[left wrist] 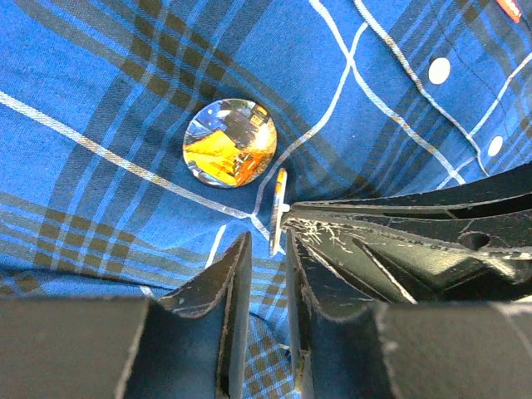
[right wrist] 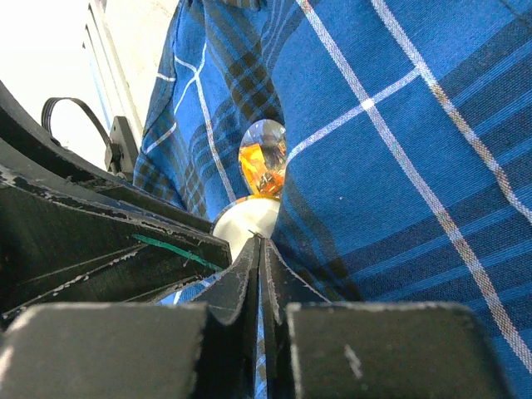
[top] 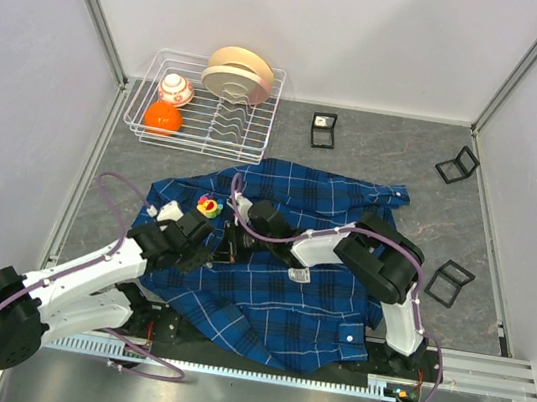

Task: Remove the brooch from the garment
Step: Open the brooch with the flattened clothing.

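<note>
Brooch (left wrist: 230, 142) on garment (left wrist: 100, 100); left end effector (left wrist: 268, 243) slightly open, right end effector (right wrist: 259, 243) closed.

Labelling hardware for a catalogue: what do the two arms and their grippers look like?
The left arm and right arm have white links, black joints and looping purple cables. The left gripper and right gripper each have two black wedge-shaped fingers with scuffed, whitish edges.

**Matt cloth, glassy brooch, scuffed black jaws**

The garment (left wrist: 100, 125) is matt woven cloth with 2 smooth white buttons (left wrist: 440, 70). The brooch (left wrist: 230, 142) is a glossy, glass-like dome that catches reflections. The left gripper (left wrist: 266, 249) is matt black, scratched, and rough along its edges.
</note>
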You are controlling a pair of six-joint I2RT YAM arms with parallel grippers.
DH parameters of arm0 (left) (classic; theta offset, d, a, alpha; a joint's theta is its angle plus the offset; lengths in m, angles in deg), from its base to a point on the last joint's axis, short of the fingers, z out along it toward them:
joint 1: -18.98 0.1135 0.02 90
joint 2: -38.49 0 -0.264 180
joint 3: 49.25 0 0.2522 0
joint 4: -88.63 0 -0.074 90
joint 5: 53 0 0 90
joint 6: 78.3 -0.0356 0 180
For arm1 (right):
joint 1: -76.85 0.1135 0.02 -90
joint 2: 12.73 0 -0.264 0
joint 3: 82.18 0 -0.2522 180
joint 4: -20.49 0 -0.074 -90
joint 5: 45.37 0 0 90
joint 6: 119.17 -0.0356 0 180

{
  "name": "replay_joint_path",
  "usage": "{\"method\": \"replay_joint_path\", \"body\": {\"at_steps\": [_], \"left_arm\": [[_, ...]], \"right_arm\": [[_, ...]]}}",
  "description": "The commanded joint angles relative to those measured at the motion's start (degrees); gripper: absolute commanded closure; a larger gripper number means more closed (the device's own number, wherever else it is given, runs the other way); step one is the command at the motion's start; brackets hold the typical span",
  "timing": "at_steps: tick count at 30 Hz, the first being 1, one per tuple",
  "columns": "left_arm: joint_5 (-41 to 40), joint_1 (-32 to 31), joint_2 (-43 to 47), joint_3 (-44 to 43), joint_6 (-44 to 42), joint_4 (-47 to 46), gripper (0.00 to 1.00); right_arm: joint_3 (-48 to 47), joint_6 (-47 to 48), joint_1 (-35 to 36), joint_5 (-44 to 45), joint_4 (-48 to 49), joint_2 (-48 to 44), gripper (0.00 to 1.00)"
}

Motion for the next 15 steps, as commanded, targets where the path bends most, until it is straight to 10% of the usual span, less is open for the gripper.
{"method": "replay_joint_path", "body": {"at_steps": [1,15], "left_arm": [[-2.29,0.28,0.32,0.18,0.85,-2.78,0.70],[-2.29,0.28,-2.41,0.27,-0.81,-4.45,0.82]], "right_arm": [[-2.03,1.56,0.18,1.31,0.54,0.17,0.93],[-0.98,2.18,-0.08,2.63,-0.43,-2.03,0.93]]}}
